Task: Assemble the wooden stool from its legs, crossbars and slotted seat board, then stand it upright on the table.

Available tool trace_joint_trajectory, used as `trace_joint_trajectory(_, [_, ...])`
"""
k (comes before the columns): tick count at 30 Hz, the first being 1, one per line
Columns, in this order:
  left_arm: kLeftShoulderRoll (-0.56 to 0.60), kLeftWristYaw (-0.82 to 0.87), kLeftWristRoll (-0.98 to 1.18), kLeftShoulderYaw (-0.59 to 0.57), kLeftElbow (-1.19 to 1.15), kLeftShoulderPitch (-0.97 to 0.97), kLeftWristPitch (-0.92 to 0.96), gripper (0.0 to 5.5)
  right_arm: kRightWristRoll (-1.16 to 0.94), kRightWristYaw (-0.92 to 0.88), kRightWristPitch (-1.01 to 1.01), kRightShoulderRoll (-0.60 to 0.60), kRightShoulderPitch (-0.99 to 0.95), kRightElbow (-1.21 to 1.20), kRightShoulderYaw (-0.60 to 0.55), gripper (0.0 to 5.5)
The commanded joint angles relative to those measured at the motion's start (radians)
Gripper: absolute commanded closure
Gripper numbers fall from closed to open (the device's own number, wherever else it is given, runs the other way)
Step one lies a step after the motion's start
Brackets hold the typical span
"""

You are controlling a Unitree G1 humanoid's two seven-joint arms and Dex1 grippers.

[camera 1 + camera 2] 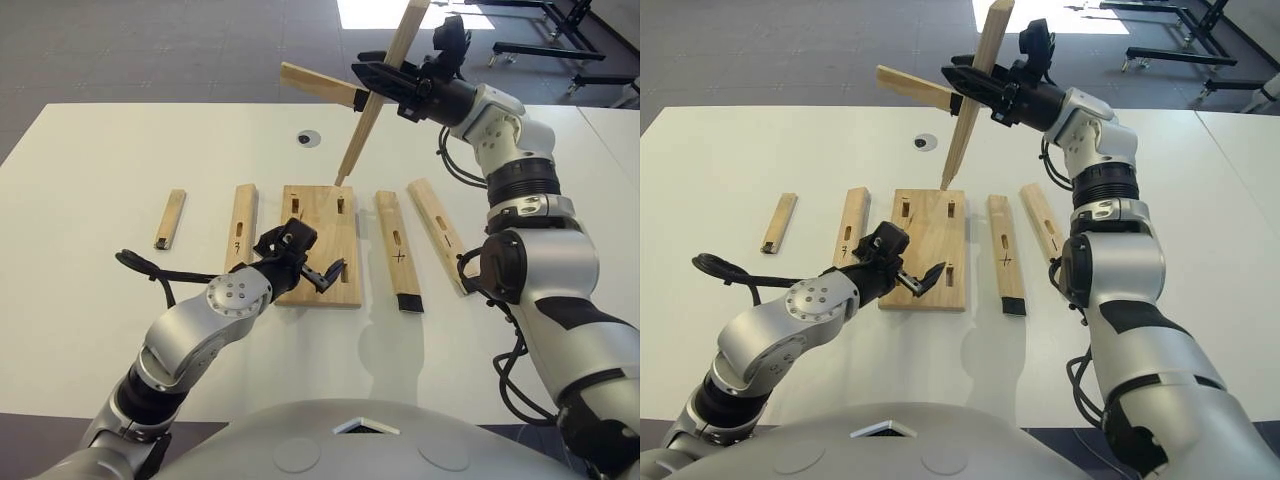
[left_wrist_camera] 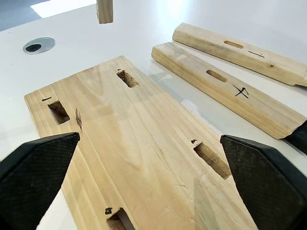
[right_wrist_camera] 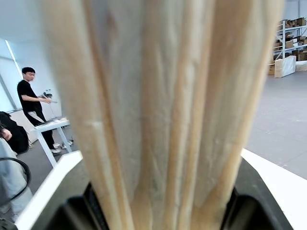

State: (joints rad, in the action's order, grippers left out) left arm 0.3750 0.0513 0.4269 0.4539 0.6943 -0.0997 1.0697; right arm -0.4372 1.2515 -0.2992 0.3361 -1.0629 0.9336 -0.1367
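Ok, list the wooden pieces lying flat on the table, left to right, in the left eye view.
Short bar → slotted leg → seat board → leg marked with a cross → outermost slotted leg.

Seat board [image 1: 320,245] lies flat between legs [image 1: 398,250]; apparently joined pair [image 1: 362,135] aloft.

right tool [image 1: 960,93] grips leg-crossbar piece [image 1: 958,150] | left tool [image 1: 923,280] over seat board [image 1: 935,225]

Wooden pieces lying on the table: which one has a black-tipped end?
The leg directly right of the seat board; its near end is black.
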Motion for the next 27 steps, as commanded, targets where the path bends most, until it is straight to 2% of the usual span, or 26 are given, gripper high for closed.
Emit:
trace_joint_trajectory(1, [-0.033,-0.010,-0.028,0.010,-0.018,-0.001,0.035,0.10,0.039,0.032,0.063,-0.007,0.028,0.005,0.022,3.43])
trace_joint_trajectory(8, [-0.040,-0.071,-0.045,-0.004,-0.027,0.000,0.046,0.10,0.076,0.170,0.130,-0.026,0.086,-0.004,0.071,3.43])
trace_joint_trajectory(14, [-0.032,-0.132,-0.049,-0.007,-0.018,-0.012,0.060,0.10,0.095,0.161,0.231,-0.039,0.077,0.053,0.051,3.43])
trace_joint_trajectory(27, [-0.034,-0.181,-0.054,-0.011,0.002,-0.011,0.097,0.10,0.121,0.189,0.295,-0.046,0.050,0.147,0.043,3.43])
